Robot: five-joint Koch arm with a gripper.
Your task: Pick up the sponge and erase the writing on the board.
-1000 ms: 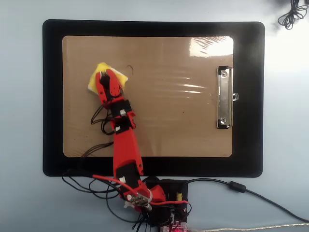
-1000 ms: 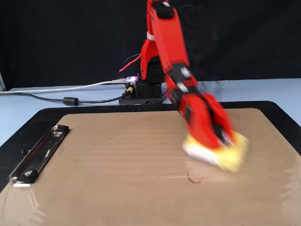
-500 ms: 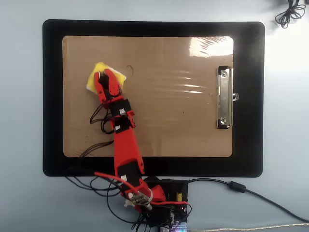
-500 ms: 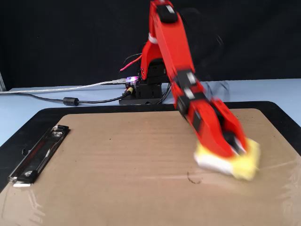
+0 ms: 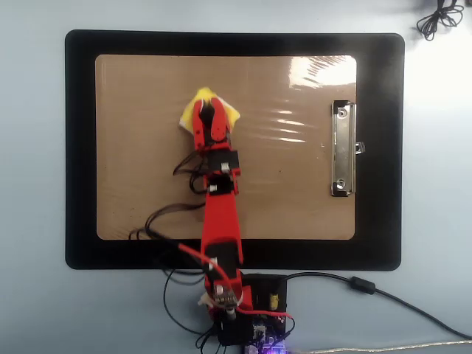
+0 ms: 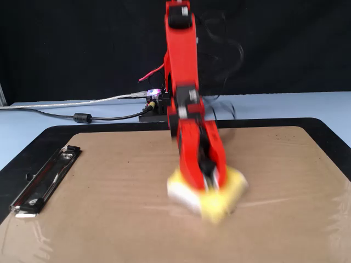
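Sponge: yellow pad [image 5: 193, 112] with a white edge, lying on the board under the gripper; in the fixed view it [image 6: 219, 197] is blurred, resting flat on the brown surface near the middle.
Gripper: red fingers [image 5: 209, 116] clenched on the sponge from above, one on each side of its middle; the fixed view shows the gripper [image 6: 207, 181] pressed down onto the pad.
Arm: red, reaching from its base [image 5: 240, 306] at the bottom edge of the overhead view up across the board.
Board: brown clipboard [image 5: 287, 199] with rounded corners and a glossy glare patch near the clip, lying inside a larger black mat [image 5: 380, 147].
Clip: silver metal [image 5: 341, 147], at the right of the overhead view; at the left [image 6: 46, 178] in the fixed view, well apart from the sponge.
Writing: no strokes can be made out on the bare parts of the board in either view.
Cables: black wires [image 5: 166, 221] trail over the board's lower part beside the arm.
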